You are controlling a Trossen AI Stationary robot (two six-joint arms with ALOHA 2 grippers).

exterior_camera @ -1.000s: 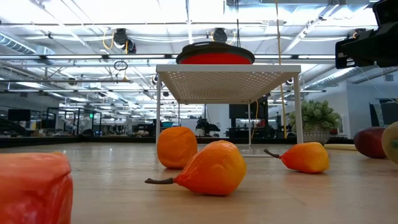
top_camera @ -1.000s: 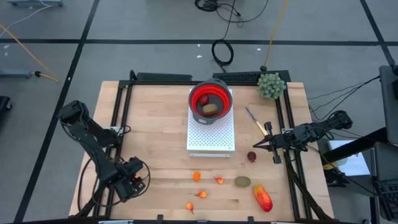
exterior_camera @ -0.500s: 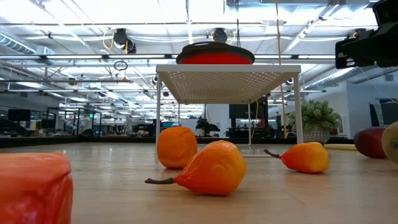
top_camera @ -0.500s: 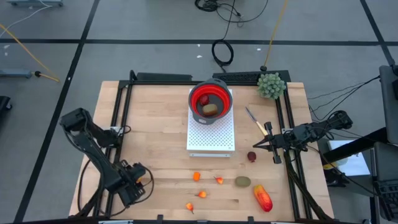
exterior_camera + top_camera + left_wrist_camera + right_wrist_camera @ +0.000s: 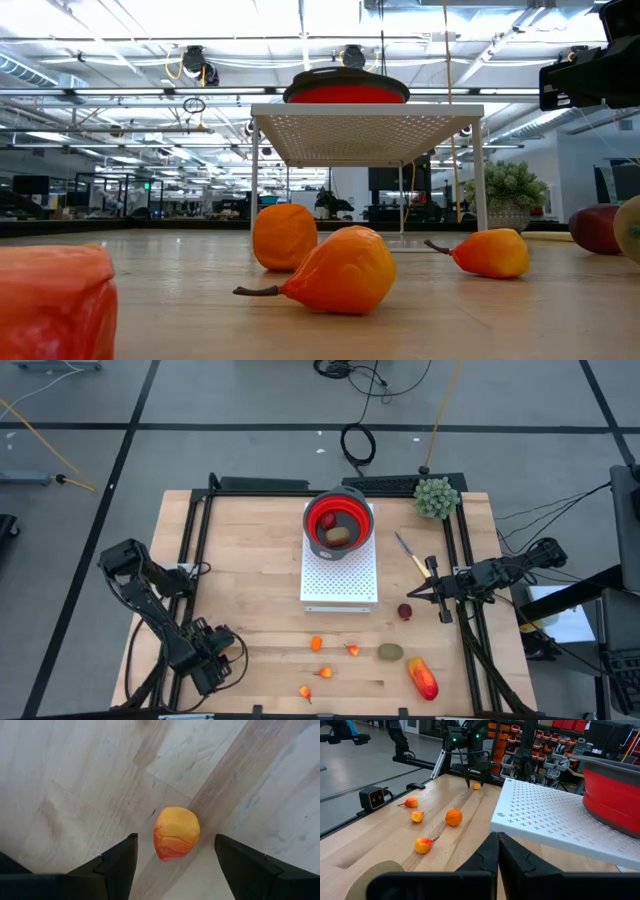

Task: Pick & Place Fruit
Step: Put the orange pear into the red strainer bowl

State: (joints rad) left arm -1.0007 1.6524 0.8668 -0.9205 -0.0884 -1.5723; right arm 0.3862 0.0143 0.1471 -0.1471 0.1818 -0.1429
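A small orange-yellow fruit (image 5: 176,833) lies on the wooden table near its front left corner. My left gripper (image 5: 175,838) points down over it, open, one finger on each side and clear of it; in the high view the gripper (image 5: 213,663) hides the fruit. Several more fruit lie along the near edge: tiny orange ones (image 5: 316,643), a brown-green oval (image 5: 390,652), a red-orange oblong (image 5: 422,677) and a dark-red ball (image 5: 405,611). The red bowl (image 5: 338,525) holds two pieces. My right gripper (image 5: 416,596) waits shut and level at the right side.
The bowl stands on a white perforated stand (image 5: 340,585) in the table's middle. A yellow-handled knife (image 5: 410,555) and a green spiky plant (image 5: 436,497) lie at the back right. A black frame (image 5: 190,540) runs along the table's sides.
My left gripper has sunk toward the table and drifted a little toward the near edge, rolling slightly about its own axis. Its arm has folded lower. The fruit and the right arm have kept still.
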